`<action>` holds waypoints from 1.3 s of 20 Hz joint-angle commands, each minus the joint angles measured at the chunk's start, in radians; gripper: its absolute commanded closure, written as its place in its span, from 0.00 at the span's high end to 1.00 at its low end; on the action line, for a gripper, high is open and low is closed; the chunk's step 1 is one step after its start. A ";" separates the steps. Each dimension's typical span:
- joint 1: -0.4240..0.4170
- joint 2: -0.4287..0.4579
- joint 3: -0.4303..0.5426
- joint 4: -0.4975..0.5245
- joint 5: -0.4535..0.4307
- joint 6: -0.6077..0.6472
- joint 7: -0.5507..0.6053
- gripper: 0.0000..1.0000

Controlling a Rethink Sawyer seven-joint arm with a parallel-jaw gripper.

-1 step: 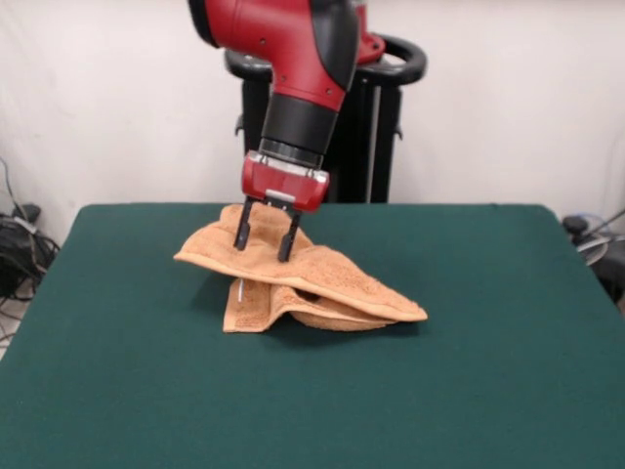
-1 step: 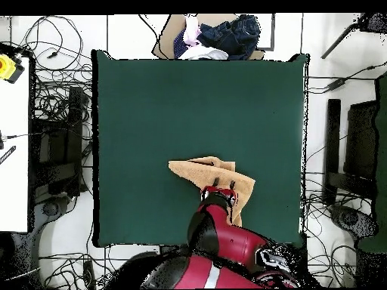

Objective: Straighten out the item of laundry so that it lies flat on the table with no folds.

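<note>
Towel (image 1: pixel 312 274) is bunched up and folded over itself on the green table (image 1: pixel 469 371); the gripper (image 1: pixel 266 237) sits at its 11 o'clock. Jaws spread, tips down against the top layer; can't tell if they're pinching anything.

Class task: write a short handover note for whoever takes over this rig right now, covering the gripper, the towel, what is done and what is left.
Gripper: open, fingers down on the towel's upper layer, nothing gripped.
Towel: on the green table, folded over itself in several layers, small white tag at the folded edge.
Done: nothing flat yet.
Left: grasp an edge, unfold the layers, spread flat.
</note>
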 commanded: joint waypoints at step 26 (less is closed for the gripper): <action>0.011 0.137 0.041 -0.187 0.040 -0.112 0.182 0.00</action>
